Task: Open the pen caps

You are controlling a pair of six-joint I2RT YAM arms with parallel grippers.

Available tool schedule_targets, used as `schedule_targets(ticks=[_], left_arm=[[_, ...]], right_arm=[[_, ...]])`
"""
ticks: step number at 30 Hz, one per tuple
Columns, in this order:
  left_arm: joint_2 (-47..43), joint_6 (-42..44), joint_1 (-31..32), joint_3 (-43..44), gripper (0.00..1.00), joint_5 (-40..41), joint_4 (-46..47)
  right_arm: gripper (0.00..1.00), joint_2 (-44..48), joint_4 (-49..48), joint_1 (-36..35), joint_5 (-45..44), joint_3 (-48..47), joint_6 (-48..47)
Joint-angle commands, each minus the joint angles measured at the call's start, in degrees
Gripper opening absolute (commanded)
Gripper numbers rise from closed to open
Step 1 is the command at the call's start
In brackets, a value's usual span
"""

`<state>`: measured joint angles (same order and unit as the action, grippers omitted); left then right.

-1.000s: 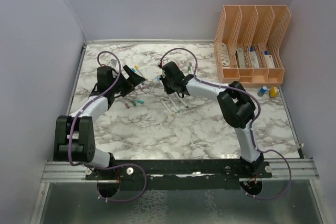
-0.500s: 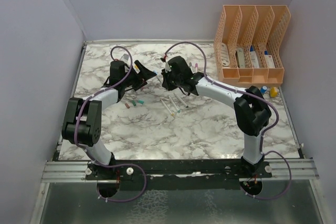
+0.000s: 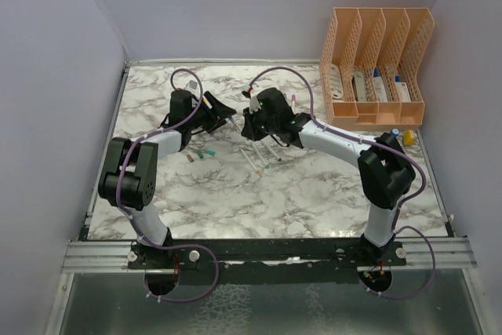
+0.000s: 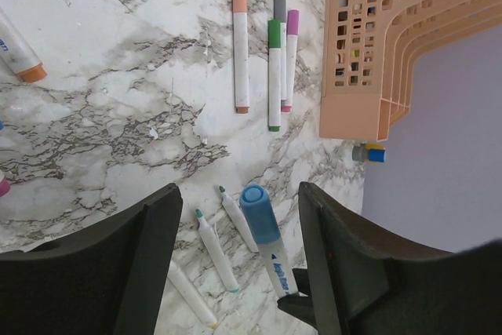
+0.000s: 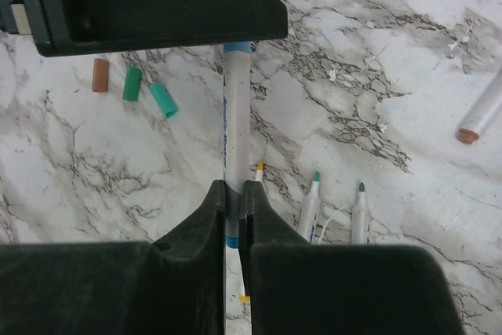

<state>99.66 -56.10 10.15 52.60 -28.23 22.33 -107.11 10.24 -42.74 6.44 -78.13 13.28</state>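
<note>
My right gripper (image 5: 235, 194) is shut on a white pen (image 5: 235, 115) with a blue cap (image 4: 259, 213) and holds it above the table, cap pointing at the left gripper. My left gripper (image 4: 238, 187) is open, its jaws standing either side of the blue cap without touching it. In the top view the two grippers meet at mid table, left (image 3: 223, 111) and right (image 3: 249, 121). Three loose caps, brown (image 5: 100, 74), green (image 5: 132, 82) and teal (image 5: 164, 100), lie on the marble. Uncapped pens (image 5: 310, 205) lie below the grippers, also seen from the left wrist (image 4: 216, 253).
Several capped pens, orange (image 4: 240, 45), green (image 4: 274, 76) and pink (image 4: 291, 60), lie side by side near the peach organiser (image 4: 408, 37), which stands at the back right (image 3: 375, 68). Small blue and yellow items (image 3: 400, 137) sit in front of it. Side walls enclose the table.
My left gripper has moved right to the right gripper and now brackets the blue cap. My right gripper has risen with the pen.
</note>
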Motion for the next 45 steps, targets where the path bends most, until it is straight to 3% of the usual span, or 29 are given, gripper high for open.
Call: schedule_targets(ticks=[1,6,14,16,19,21,22,27,29,38,45], left_arm=[[0.65,-0.49,0.56,0.8,0.62,-1.28,3.01],[0.54,-0.85,0.57,0.98,0.54,-1.47,3.59],[0.07,-0.99,0.66,0.64,0.32,-2.07,4.03],[-0.1,-1.03,0.66,0.26,0.23,-2.18,4.25],[-0.32,-1.03,0.66,-0.03,0.0,-2.65,4.47],[-0.49,-1.02,0.66,-0.15,0.0,-2.84,4.48],[-0.63,-1.03,0.66,-0.21,0.0,-2.88,4.48],[-2.0,-1.03,0.66,-0.48,0.0,-3.15,4.48],[-2.1,-0.98,0.66,-0.63,0.0,-3.28,4.44],[-5.66,-1.62,2.62,-0.77,0.0,-2.14,4.39],[-6.04,-1.9,4.83,-0.65,0.0,-1.2,4.39]], right_arm=[[0.01,3.08,-3.69,-0.23,3.54,0.88,0.09],[0.01,2.92,-3.63,-0.48,4.35,0.42,-0.15],[0.01,2.82,-3.98,-0.5,4.45,0.38,0.03],[0.02,2.79,-4.08,-0.5,4.54,0.39,0.12],[0.01,2.77,-4.24,-0.48,4.55,0.31,0.25],[0.01,2.59,-4.05,-0.5,4.68,-0.1,0.33],[0.07,2.35,-3.6,-0.5,4.72,-0.62,0.27],[0.59,1.03,-2.07,-0.52,5.04,-2.47,0.07],[0.68,0.75,-1.88,-0.55,4.72,-2.8,0.17],[0.7,-3.02,1.38,-0.51,4.34,-7.04,0.24],[0.62,-4.78,2.16,-0.5,4.2,-9.17,0.72]])
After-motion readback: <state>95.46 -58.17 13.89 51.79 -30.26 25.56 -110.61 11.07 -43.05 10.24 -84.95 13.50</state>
